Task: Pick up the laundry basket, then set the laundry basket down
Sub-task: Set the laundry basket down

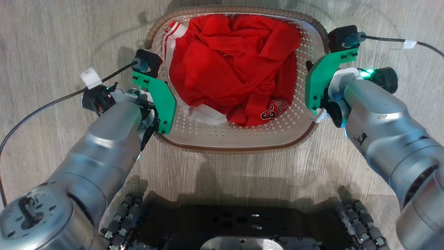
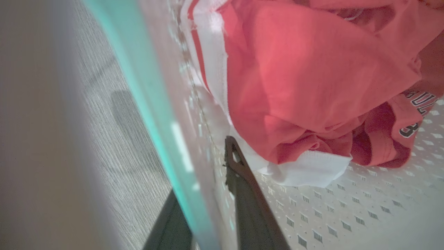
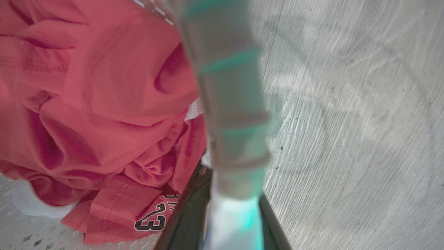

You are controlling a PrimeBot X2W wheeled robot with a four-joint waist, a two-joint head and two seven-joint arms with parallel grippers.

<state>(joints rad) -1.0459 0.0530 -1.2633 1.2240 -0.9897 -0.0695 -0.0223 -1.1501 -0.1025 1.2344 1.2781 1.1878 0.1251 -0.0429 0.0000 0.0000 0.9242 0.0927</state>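
Both side walls of the laundry basket [image 1: 236,150] are clamped, by the left gripper [image 2: 203,166] and right gripper [image 3: 232,187]. Crumpled red jersey [image 1: 236,66] lies just beside their inner fingers [image 2: 246,194]; grey floor [image 1: 52,34] surrounds.

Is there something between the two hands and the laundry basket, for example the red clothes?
Nothing visible. The left hand and the right hand each straddle a side wall of the laundry basket, one finger inside, one outside. The red clothes lie beside the inner fingers, not between finger and wall.

Fingers [image 2: 247,199] of the left gripper [image 2: 203,178] straddle the laundry basket [image 2: 333,211] wall beside red clothing [image 2: 305,80].
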